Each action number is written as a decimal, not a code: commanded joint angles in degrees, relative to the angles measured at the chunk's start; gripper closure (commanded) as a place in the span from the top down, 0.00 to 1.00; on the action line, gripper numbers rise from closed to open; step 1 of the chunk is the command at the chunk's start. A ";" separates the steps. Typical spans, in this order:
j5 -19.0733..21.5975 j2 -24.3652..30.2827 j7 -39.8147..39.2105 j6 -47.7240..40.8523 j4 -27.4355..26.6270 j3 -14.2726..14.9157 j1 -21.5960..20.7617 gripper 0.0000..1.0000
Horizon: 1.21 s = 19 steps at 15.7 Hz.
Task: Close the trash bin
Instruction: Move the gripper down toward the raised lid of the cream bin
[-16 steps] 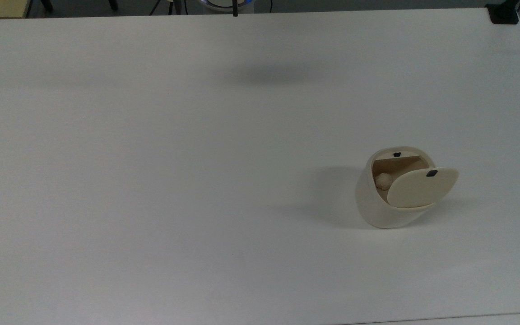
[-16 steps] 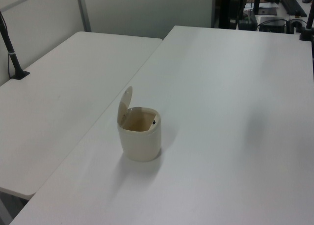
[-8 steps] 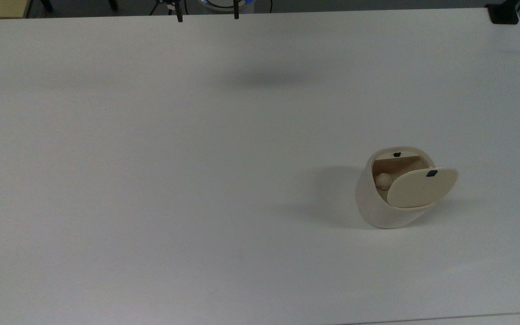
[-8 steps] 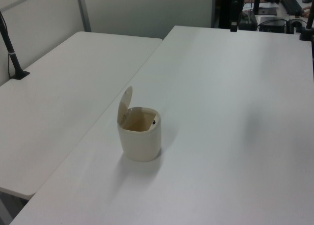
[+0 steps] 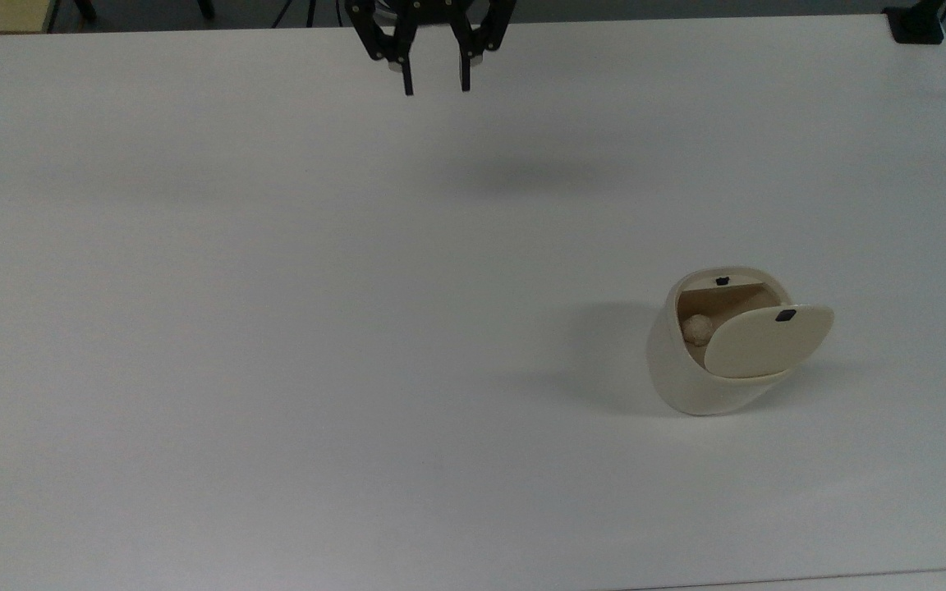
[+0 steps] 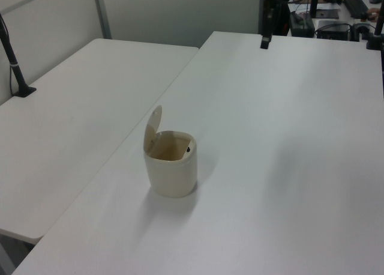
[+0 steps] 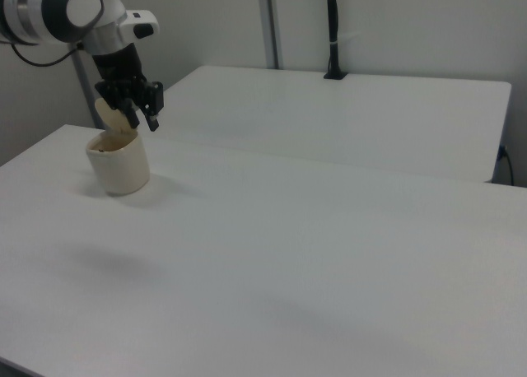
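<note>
The cream-white trash bin (image 5: 707, 386) stands on the white table (image 5: 276, 328) toward the top view's right, its swivel lid (image 5: 769, 341) tilted up and open. A small pale crumpled ball (image 5: 696, 328) lies in its tan interior. In the left view the trash bin (image 6: 173, 173) has its lid (image 6: 153, 128) standing nearly upright. My gripper (image 5: 436, 84) hangs open and holds nothing above the table's far edge, well apart from the bin. In the right view the gripper (image 7: 142, 120) overlaps the bin (image 7: 119, 167) along the line of sight. The left view shows the gripper (image 6: 264, 42) at the top.
A second white table (image 6: 72, 107) adjoins on the left view's left, with a black clamped post (image 6: 15, 71). Another black clamp (image 5: 916, 25) sits at the table's corner at the top view's upper right. Desks with equipment (image 6: 336, 17) stand beyond the far edge.
My gripper has come into the top view from its upper edge and now hangs over the table's far side. The bin and its lid have not moved.
</note>
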<state>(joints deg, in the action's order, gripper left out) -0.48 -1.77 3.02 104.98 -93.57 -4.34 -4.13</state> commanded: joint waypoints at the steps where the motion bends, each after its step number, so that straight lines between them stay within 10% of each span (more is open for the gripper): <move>1: -0.48 -3.75 15.91 7.77 2.59 0.21 -4.12 0.00; 9: -0.66 -14.38 47.57 26.12 11.91 0.29 -11.86 0.00; 19: -0.92 -25.20 66.92 47.59 14.29 1.52 -18.01 0.00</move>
<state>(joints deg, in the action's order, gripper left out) -0.53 -24.26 63.71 149.51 -82.13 -4.33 -19.14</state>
